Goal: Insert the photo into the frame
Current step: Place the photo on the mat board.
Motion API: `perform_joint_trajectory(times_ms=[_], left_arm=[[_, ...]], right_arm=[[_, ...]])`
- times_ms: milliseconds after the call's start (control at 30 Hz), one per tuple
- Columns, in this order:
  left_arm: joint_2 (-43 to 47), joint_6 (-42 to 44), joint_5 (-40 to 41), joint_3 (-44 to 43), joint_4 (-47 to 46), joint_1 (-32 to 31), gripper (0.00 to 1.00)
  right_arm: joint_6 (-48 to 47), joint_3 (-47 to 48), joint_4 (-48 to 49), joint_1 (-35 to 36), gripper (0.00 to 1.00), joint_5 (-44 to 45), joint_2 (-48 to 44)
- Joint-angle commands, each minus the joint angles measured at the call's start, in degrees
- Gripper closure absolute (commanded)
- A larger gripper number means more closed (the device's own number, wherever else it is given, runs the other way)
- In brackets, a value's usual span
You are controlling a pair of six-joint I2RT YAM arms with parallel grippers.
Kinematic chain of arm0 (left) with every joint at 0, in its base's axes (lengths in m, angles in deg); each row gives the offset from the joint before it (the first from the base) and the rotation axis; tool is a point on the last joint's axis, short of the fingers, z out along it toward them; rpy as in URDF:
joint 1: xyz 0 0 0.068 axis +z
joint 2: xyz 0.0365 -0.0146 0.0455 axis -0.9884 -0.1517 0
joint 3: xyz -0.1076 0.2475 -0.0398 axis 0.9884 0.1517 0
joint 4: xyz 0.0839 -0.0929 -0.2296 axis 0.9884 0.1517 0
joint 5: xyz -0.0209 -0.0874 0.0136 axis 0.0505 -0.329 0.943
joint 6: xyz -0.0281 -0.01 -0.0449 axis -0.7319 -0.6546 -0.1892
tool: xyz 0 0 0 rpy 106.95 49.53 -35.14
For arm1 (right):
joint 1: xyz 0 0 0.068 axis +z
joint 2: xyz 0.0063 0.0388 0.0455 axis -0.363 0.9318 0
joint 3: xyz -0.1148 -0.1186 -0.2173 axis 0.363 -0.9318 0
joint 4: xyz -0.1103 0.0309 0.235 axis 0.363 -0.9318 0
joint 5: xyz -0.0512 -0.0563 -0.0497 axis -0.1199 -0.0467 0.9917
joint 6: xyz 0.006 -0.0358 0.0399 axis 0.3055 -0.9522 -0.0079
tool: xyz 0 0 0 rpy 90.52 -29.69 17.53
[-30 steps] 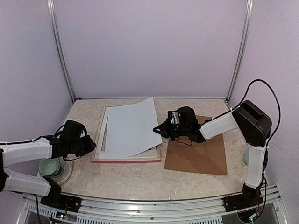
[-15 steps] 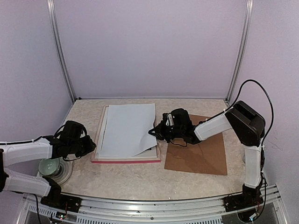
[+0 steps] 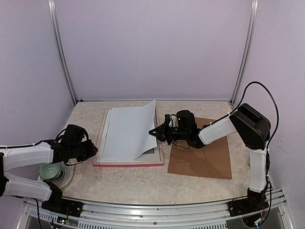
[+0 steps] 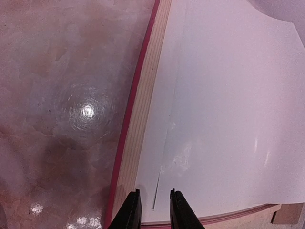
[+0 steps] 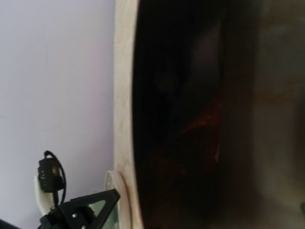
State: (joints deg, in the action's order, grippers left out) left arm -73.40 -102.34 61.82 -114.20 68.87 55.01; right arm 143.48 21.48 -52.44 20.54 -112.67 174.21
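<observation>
Here the frame (image 3: pixel 128 163) lies flat, back side up, between the desk's middle and its left edge. The photo (image 3: pixel 126 133) rests on it with the white back up, and its right edge is raised and curling. This sheet looks thin, light and floppy, easy to crease, so I would take it at an edge close to a corner. The right gripper (image 3: pixel 156 132) is at that raised edge; whether it pinches the sheet I cannot tell. The left gripper (image 4: pixel 152 206), fingers only narrowly parted and holding nothing, hovers at the frame's left side
</observation>
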Motion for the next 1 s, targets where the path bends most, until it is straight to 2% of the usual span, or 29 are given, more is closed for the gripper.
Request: perform_joint_trajectory(times_ms=[0, 100, 233, 400, 867, 967], left_arm=[[1.01, -0.34, -0.08, 0.67, -1.36, 0.42, 0.77], [0.94, -0.43, -0.19, 0.75, -1.56, 0.42, 0.77], [0.76, -0.44, -0.53, 0.78, -1.83, 0.41, 0.77], [0.73, -0.52, -0.58, 0.88, -2.11, 0.42, 0.77], [0.65, -0.95, -0.88, 1.12, -2.45, 0.42, 0.77], [0.65, -0.96, -0.86, 1.23, -2.48, 0.42, 0.77]], right_arm=[[3.12, -2.12, 5.38, -0.03, 0.97, -2.31, 0.41], [3.84, -2.98, 6.64, -0.29, 0.97, -2.79, 0.25], [1.45, -3.46, 2.53, -0.92, 0.96, -1.80, -1.68], [7.50, -7.32, 12.91, -3.26, 0.96, -4.23, -1.17], [13.46, -0.52, 17.89, -3.87, 0.96, -9.11, 4.15], [15.85, -0.52, 21.34, -3.88, 0.96, -9.69, 5.07]])
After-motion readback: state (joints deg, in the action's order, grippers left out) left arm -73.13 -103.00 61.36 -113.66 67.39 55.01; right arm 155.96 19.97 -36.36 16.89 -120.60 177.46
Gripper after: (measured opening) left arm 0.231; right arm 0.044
